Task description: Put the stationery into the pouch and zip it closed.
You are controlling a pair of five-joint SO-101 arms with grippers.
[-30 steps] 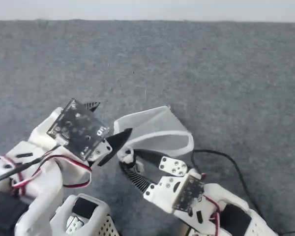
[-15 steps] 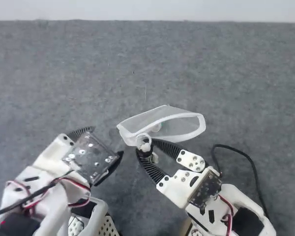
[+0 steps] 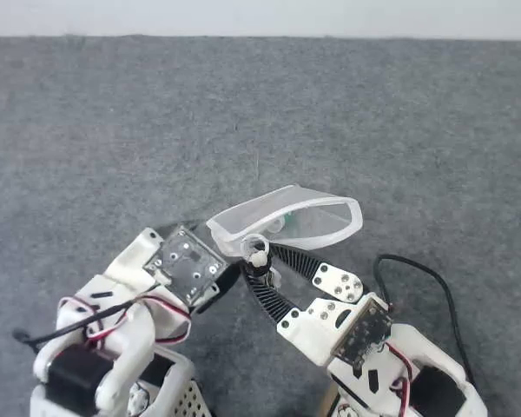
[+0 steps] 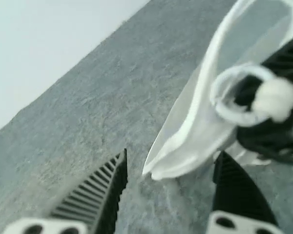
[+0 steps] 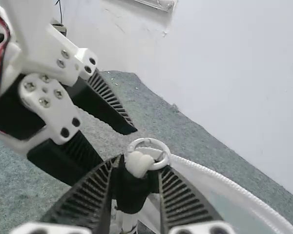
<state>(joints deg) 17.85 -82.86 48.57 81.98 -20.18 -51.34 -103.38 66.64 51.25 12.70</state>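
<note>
The pouch (image 3: 306,217) is white see-through mesh, held a little off the grey carpet by one end, and a faint green spot shows through it. My right gripper (image 3: 260,262) is shut on the pouch's zipper pull (image 5: 139,163), a white bead on a ring, at the end nearest the arms. My left gripper (image 4: 172,161) is open, its black fingers either side of the pouch's near corner (image 4: 158,168) without touching it. In the high view the left arm (image 3: 187,265) sits just left of the right gripper.
Grey carpet (image 3: 113,130) covers the table up to a pale wall at the back. A black cable (image 3: 417,269) loops beside the right arm. A white perforated base (image 3: 178,395) stands at the front edge under the left arm.
The right gripper has carried the pouch's end up and to the right. The left arm moved down, to the pouch's near corner.
</note>
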